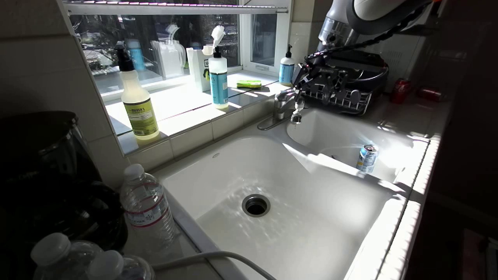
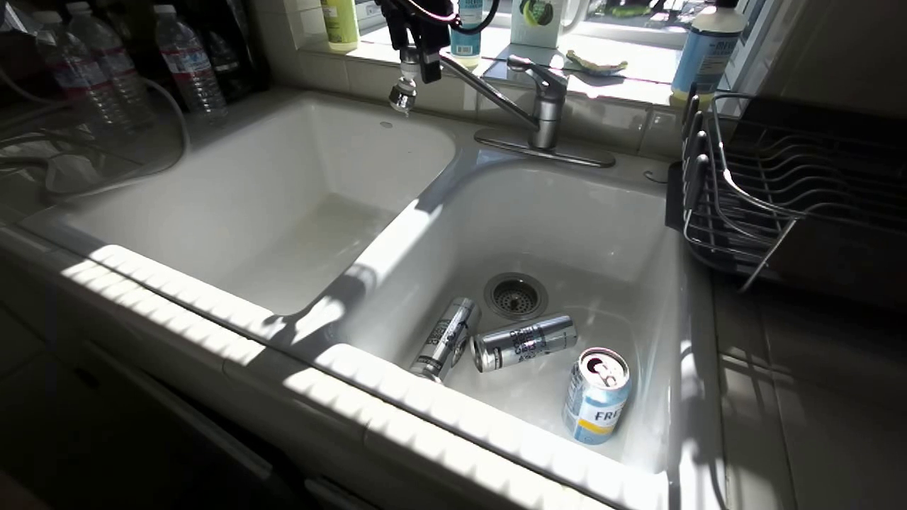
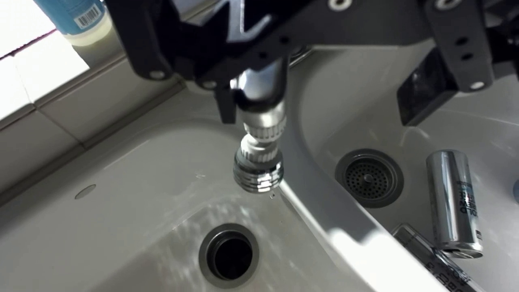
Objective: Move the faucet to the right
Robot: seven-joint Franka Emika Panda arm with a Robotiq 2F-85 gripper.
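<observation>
The chrome faucet stands behind the sink divider and shows in both exterior views [image 1: 278,107] [image 2: 548,113]. Its spout [image 2: 489,92] swings out over the larger basin, and its nozzle [image 3: 259,174] hangs at the spout's end. My gripper shows at the spout's end in both exterior views [image 1: 327,91] [image 2: 418,60]. In the wrist view the gripper [image 3: 324,108] is open with its fingers wide apart. One finger stands just left of the spout end, very close to it; I cannot tell whether it touches. The other finger is far right, over the smaller basin. The gripper covers part of the spout.
Cans [image 2: 524,343] lie in the smaller basin, with an upright blue can [image 2: 596,397]. A dish rack [image 2: 751,191] stands beside it. Soap bottles [image 1: 219,81] stand on the window sill behind. Water bottles [image 1: 148,210] stand beside the larger basin.
</observation>
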